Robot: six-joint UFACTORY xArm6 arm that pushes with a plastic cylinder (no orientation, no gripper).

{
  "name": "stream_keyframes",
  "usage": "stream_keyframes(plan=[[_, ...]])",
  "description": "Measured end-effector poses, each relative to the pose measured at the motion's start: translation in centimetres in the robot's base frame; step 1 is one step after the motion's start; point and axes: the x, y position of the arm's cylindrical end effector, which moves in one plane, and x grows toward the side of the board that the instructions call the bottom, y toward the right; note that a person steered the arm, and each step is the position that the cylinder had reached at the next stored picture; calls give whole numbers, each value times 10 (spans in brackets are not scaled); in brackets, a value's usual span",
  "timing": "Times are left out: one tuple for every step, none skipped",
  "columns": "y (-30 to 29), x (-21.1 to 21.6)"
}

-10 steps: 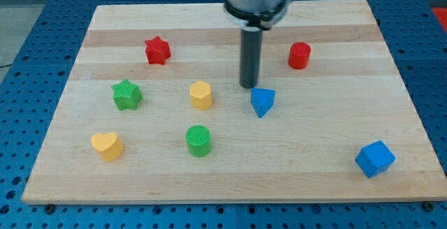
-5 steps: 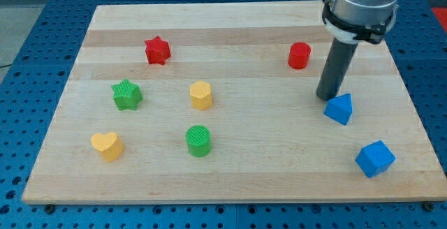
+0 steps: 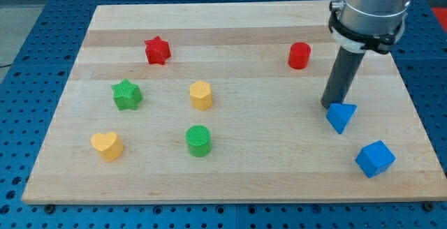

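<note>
My tip rests at the upper left edge of the blue triangular block, touching it, on the right side of the board. A blue cube lies below and to the right of that block. The red cylinder stands up and to the left of the tip. Farther left are the yellow hexagonal block, the green cylinder, the green star, the red star and the yellow heart.
The wooden board lies on a blue perforated table. The arm's grey housing hangs over the board's upper right corner.
The rod has swept from the board's middle to the right, pushing the blue triangular block with it toward the blue cube. The other blocks have stayed put.
</note>
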Motion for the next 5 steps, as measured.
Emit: stream_keyframes(plan=[[1, 11], [13, 29], [29, 40], [43, 45], [43, 39]])
